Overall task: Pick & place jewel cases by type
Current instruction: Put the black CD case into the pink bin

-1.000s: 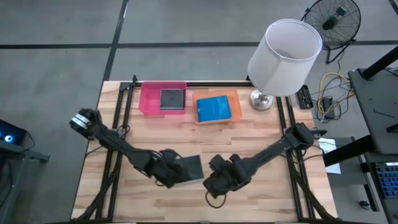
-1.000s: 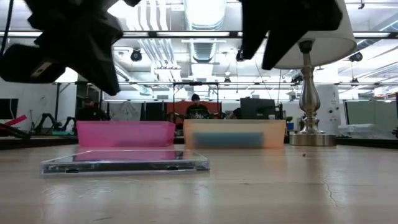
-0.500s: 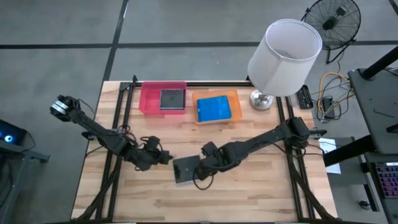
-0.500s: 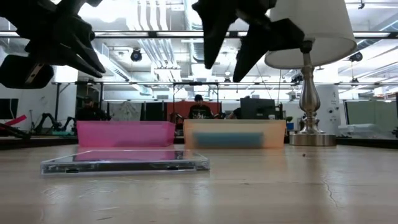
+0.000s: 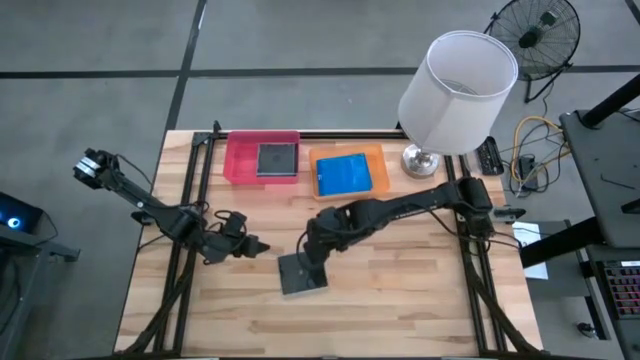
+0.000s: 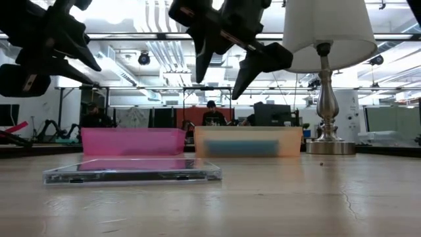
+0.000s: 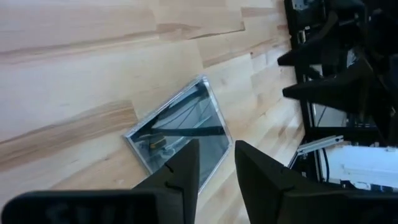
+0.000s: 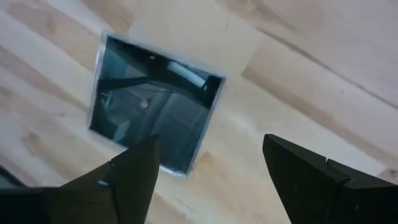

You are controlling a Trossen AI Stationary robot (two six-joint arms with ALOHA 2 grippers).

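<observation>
Table (image 5: 400, 300): bare wood planks | room: open lab | left tool (image 5: 255, 246) narrowly parted | right tool (image 5: 315, 262) wide

My right gripper (image 5: 312, 262) hangs mid-table, fingers spread wide and empty; my left gripper (image 5: 257, 246) (fingers slightly parted) hovers just left.

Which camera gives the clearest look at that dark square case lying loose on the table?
The right wrist view: the dark case lies left of centre, all four edges visible. The left wrist view partly hides it, the high view shows it small, the low view edge-on.
</observation>
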